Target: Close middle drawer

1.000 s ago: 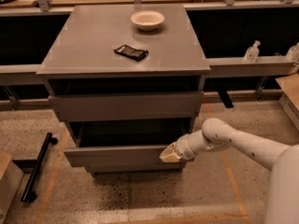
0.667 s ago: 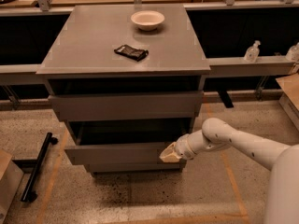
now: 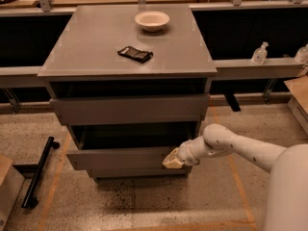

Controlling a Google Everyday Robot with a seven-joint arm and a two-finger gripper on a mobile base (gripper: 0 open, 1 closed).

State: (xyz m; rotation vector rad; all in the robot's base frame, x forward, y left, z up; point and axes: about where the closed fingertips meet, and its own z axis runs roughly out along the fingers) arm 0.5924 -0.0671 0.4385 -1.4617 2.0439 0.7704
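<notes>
The grey cabinet [image 3: 130,57] has three drawer fronts. The middle drawer [image 3: 115,159] is pulled out toward me, and its dark inside shows above its flat front. The taller top drawer front [image 3: 130,109] sits above it and is also a little way out. The lowest front [image 3: 134,173] sits further in below. My gripper [image 3: 172,160], at the end of the white arm [image 3: 240,148], is against the right end of the middle drawer's front.
A white bowl [image 3: 152,20] and a dark packet [image 3: 135,54] lie on the cabinet top. A black bar on wheels [image 3: 38,171] lies on the floor at left, next to a box corner [image 3: 7,186]. Bottles [image 3: 260,53] stand on the right ledge.
</notes>
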